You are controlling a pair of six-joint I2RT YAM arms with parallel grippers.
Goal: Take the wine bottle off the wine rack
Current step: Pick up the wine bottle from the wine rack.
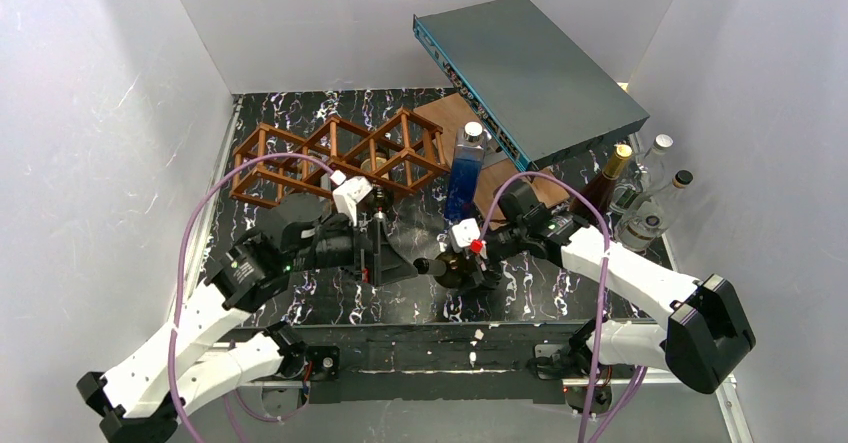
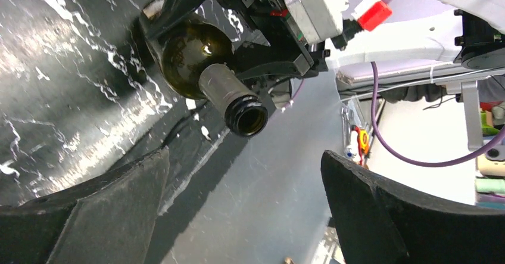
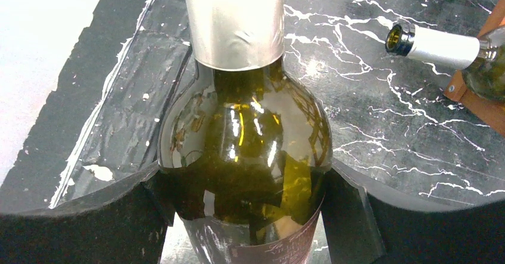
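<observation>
The right claw [image 3: 247, 213] is clenched on the wine bottle [image 3: 244, 139]. Its pads [image 3: 351, 222] press either side of the dark green body just below the shoulder, and the foil-wrapped neck runs out ahead. The left claw [image 2: 244, 210] stands released, spread wide with nothing in it, facing the bottle's mouth but apart from it.

The bottle lies roughly level, wholly out of the wine rack [image 1: 335, 158], on the rack's near side toward its right end. It is over the dark marbled tabletop [image 1: 330, 303]; whether it touches the surface I cannot tell. A blue bottle [image 1: 465, 175] stands just beside the rack's right end.

The lift-out looks done, so setting down is probably what remains. Smooth glass gripped near one end will want to pivot, so hold the squeeze steady and lower slowly onto bare tabletop on the rack's near side, clear of the blue bottle. Open only once the body rests, and watch for rolling. The left claw is best moved in to the neck.
</observation>
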